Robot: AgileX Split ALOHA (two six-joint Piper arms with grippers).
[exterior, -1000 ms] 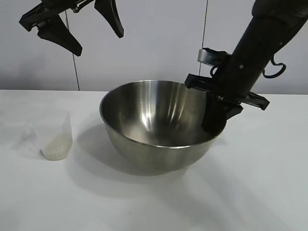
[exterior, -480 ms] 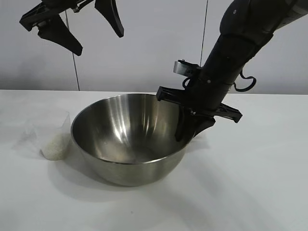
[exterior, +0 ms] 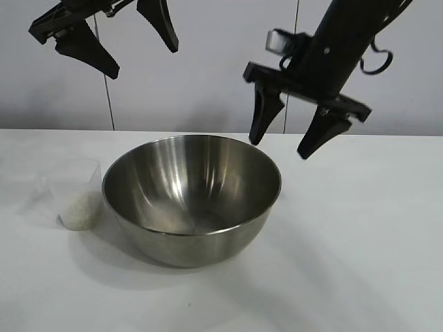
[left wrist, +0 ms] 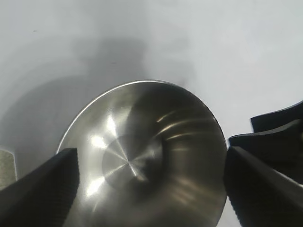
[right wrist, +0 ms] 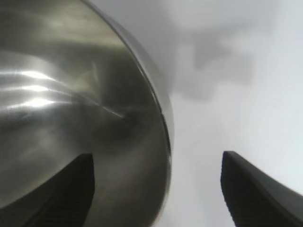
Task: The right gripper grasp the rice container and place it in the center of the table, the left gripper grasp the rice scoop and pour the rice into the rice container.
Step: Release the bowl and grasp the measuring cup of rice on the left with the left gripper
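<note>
Steel round deep rice container (exterior: pixel 192 197) rests on white surface (exterior: pixel 360 242); black right tool (exterior: pixel 282 146) spread wide above its rim, holding nothing; black left tool (exterior: pixel 138 59) likewise spread, empty.

The exterior camera sat low in front of the rig, facing both arms across the surface (exterior: pixel 360 263) toward a pale wall. Each wrist camera looked down past its own pincer, very close. All three views shared the steel bowl (exterior: pixel 192 200) (left wrist: pixel 142 156) (right wrist: pixel 71 104), which the right wrist camera saw only in part.

The rice container (exterior: pixel 192 200) is shiny brushed steel, the rice scoop (exterior: pixel 77 197) cloudy translucent plastic, the table (exterior: pixel 360 249) matt white.
</note>
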